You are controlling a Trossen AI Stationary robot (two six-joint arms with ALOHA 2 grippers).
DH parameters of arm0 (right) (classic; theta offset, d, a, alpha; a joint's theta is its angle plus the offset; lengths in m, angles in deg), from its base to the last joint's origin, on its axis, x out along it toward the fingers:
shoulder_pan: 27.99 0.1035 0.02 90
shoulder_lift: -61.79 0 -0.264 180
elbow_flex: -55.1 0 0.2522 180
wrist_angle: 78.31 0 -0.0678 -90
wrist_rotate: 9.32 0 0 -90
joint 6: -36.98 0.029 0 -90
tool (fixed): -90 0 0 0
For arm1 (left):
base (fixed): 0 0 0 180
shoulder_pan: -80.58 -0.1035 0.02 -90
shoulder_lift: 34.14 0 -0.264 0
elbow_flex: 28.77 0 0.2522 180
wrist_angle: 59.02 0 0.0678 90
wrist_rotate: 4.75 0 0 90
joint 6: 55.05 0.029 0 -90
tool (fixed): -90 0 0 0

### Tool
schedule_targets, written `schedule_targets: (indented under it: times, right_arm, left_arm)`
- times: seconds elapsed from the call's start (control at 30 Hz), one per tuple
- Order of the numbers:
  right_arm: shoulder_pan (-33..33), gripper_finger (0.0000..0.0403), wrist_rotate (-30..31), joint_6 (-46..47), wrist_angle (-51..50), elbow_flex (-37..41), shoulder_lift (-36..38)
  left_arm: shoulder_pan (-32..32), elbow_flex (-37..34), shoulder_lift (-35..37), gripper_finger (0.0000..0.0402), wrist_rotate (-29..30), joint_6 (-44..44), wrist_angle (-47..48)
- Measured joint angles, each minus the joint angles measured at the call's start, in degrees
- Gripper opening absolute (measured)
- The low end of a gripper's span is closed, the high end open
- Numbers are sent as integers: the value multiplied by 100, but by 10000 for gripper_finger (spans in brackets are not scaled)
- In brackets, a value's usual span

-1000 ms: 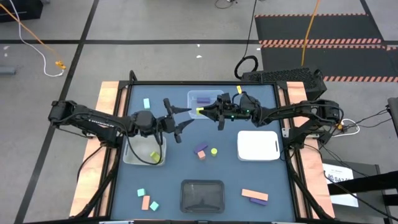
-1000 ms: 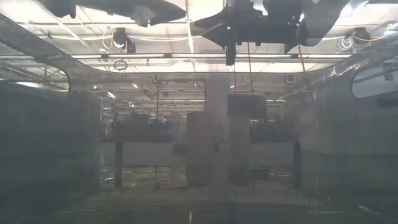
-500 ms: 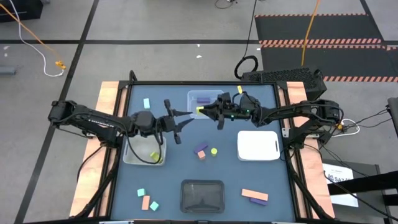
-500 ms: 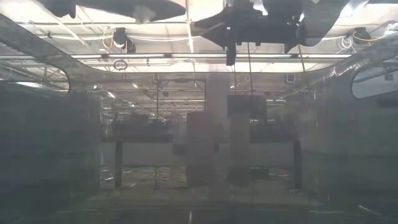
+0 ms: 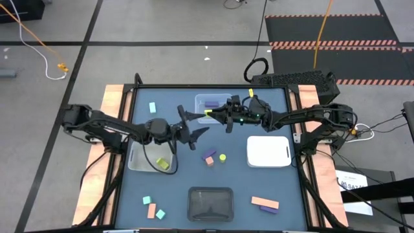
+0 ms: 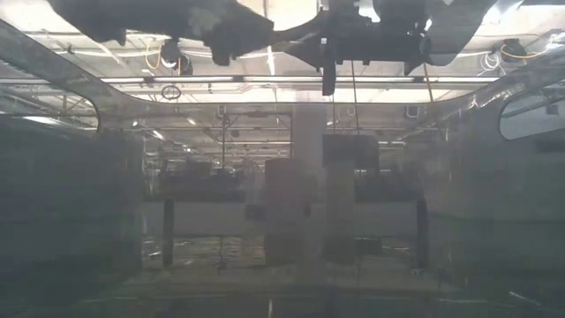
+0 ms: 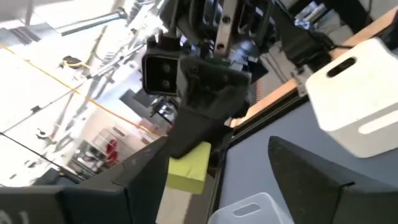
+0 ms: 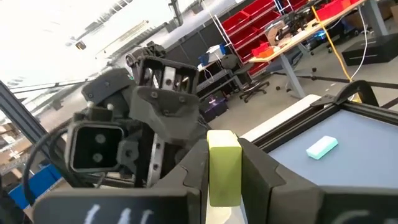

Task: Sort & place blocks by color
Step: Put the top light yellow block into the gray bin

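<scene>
My right gripper [image 5: 214, 114] hovers over the clear tray [image 5: 215, 101], shut on a yellow-green block [image 5: 208, 114]. My left gripper [image 5: 194, 123] faces it from the table's left. It is open, its fingers spread just short of the block, touching nothing. The left wrist view shows the block [image 7: 189, 165] ahead between my open fingers. A purple block [image 5: 211, 103] lies in the clear tray. A yellow-green block [image 5: 161, 163] lies in the translucent tray [image 5: 139, 165]. Purple [image 5: 208, 155], salmon [image 5: 209, 162] and yellow-green [image 5: 222, 157] blocks rest mid-table. My right gripper pinches the yellow-green block between its two fingers [image 8: 255, 168]. The fingers reach level toward the table's left. The block's free end [image 7: 186, 177] juts out past the fingertips. It is lifted clear, above the clear tray.
The white tray [image 5: 268, 151] is at the right, the black tray [image 5: 210, 202] at the near edge. Cyan and salmon blocks [image 5: 151, 210] lie near left. A salmon bar [image 5: 264, 202] and a purple bar [image 5: 268, 208] lie near right. One cyan block [image 5: 152, 107] lies far left.
My left gripper has moved toward the table's right, closing on the block held by the right gripper, and stays open. The right gripper and its block have kept still.
</scene>
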Motion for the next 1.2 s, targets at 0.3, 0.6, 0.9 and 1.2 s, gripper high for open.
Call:
schedule_targets:
  times: [0.3, 0.6, 0.9, 1.2]
  right_arm:
    - [79, 46, -20, -124, -128, 0, 0]
    - [111, 46, -30, -204, -115, -4, 2]
    - [111, 46, -30, -238, -88, -4, 2]
    - [114, 52, -56, -221, -130, -10, 22]
  left_arm:
    - [-328, 2, -168, 278, 38, -55, -512]
    - [-465, 2, -162, 274, 40, -340, -244]
    - [-464, 1, -162, 159, -112, -551, -152]
    - [-470, -11, -166, 38, -498, -606, -116]
